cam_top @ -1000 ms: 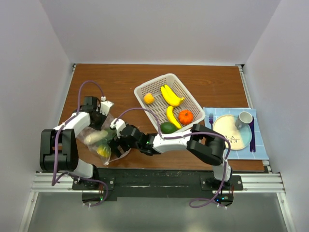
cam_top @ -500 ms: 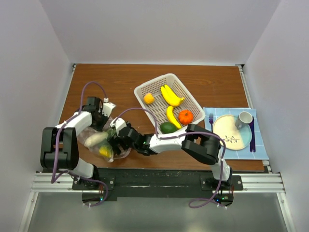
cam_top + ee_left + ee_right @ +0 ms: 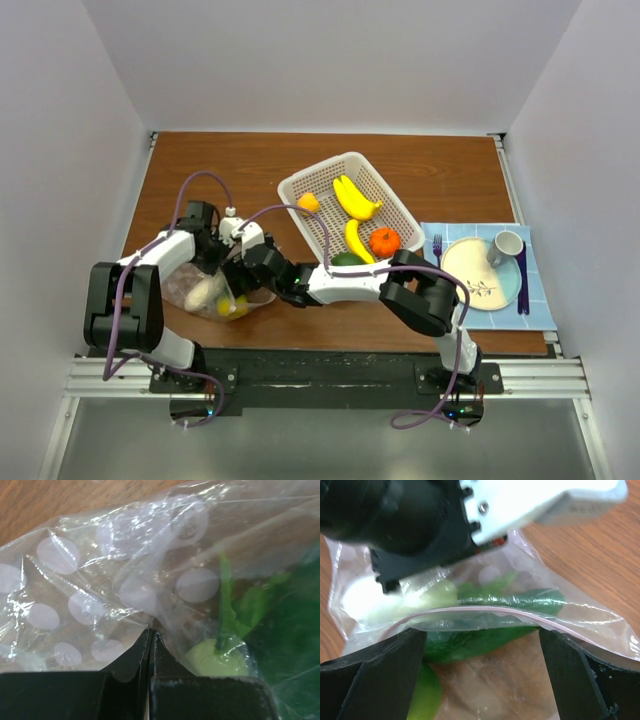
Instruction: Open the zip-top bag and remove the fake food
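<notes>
The clear zip-top bag (image 3: 205,292) lies at the near left of the table, holding fake food: a whitish piece (image 3: 198,293) and a yellow piece (image 3: 232,305). My left gripper (image 3: 216,250) is shut on the bag's top edge; in the left wrist view its jaws pinch the dotted plastic (image 3: 75,605) beside a pale green piece (image 3: 215,660). My right gripper (image 3: 238,272) is open, its fingers (image 3: 370,675) wide apart at the bag's mouth, the pink zip line (image 3: 485,610) running between them. Green leafy food (image 3: 510,600) shows inside the bag (image 3: 590,625).
A white perforated basket (image 3: 300,180) at centre holds bananas (image 3: 355,197), an orange (image 3: 385,241), a small orange piece (image 3: 308,202) and a green piece (image 3: 345,260). A plate (image 3: 478,272), mug (image 3: 507,245) and purple fork (image 3: 521,280) sit on a blue mat at right.
The right gripper moved away from the near edge. The bag's contents shifted a little to the right.
</notes>
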You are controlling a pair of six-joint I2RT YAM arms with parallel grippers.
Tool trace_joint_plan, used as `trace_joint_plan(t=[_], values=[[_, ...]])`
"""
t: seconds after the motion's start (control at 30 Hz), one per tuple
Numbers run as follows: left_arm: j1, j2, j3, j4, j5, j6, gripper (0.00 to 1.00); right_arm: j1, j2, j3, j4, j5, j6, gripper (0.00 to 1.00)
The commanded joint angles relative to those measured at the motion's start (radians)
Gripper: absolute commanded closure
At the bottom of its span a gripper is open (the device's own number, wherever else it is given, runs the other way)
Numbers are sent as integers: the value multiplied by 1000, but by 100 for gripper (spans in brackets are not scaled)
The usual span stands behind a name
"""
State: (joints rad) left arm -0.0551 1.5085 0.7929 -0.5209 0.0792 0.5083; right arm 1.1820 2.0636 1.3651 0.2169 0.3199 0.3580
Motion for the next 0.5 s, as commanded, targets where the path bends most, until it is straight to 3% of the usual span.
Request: trace_joint_plan(t=[0.0, 0.47], values=[[-46, 18, -21, -91, 113, -4, 100, -1, 47, 68, -10, -12, 48, 1], [-60, -11, -47, -122, 189, 39, 100, -2, 191, 134, -86, 34, 52, 2]])
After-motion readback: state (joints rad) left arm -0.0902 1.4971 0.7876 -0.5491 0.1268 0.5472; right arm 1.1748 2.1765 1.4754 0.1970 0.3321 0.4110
